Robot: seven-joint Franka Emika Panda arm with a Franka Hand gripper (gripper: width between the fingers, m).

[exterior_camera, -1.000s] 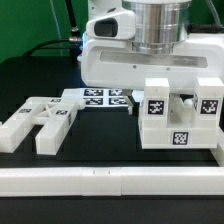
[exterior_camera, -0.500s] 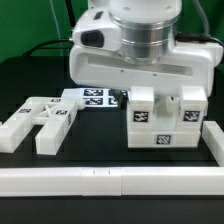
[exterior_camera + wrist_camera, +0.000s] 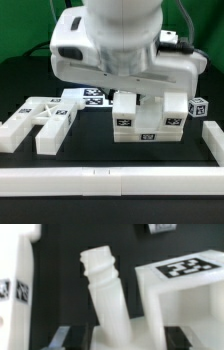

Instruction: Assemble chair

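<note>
In the wrist view my gripper (image 3: 122, 336) is shut on the thick base of a white chair leg (image 3: 108, 286), whose threaded tip points away from me. Right beside the leg is a white block with a square tag (image 3: 185, 272). In the exterior view the gripper (image 3: 140, 100) reaches down into the blocky white seat assembly (image 3: 150, 120), and its fingertips are hidden there. A small tagged white cube (image 3: 199, 106) stands just to the exterior view's right of that assembly. I cannot tell whether the leg is joined to the block.
Forked flat white chair pieces with tags (image 3: 35, 122) lie at the exterior view's left. The marker board (image 3: 95, 97) lies behind them. A long white rail (image 3: 110, 180) runs along the front and another rail (image 3: 213, 140) along the right side.
My gripper and the blocky seat assembly have shifted together toward the exterior view's left. The small tagged cube now stands apart on the right. The grip has stayed the same.
</note>
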